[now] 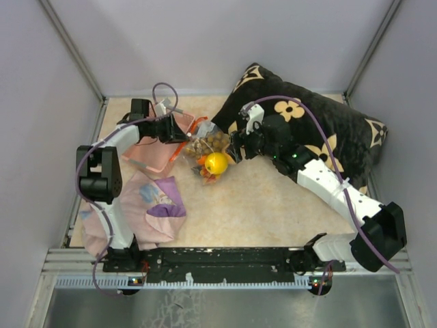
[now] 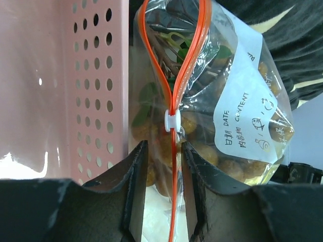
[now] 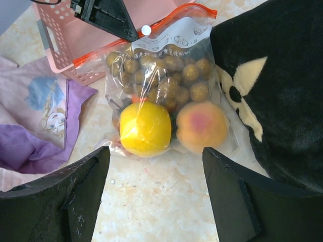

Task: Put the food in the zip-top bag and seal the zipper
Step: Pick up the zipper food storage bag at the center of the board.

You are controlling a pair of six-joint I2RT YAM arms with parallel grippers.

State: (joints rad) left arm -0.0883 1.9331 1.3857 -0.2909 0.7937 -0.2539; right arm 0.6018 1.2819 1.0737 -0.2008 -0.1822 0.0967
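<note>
Left wrist view: left end effector (image 2: 162,146) narrow, set astride zipper (image 2: 173,151) just short of slider (image 2: 172,121), nothing pinched yet. Food (image 3: 145,128) seen inside bag (image 3: 166,65), laid on desk (image 3: 166,201) beside basket (image 2: 96,75). Right end effector (image 3: 154,156) wide, empty. Risk: bag dragged, mouth left open, if slider is pulled while bag is unbraced.

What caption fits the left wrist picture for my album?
Left gripper straddling the orange-red zipper near the white slider on the fruit-filled bag.
</note>
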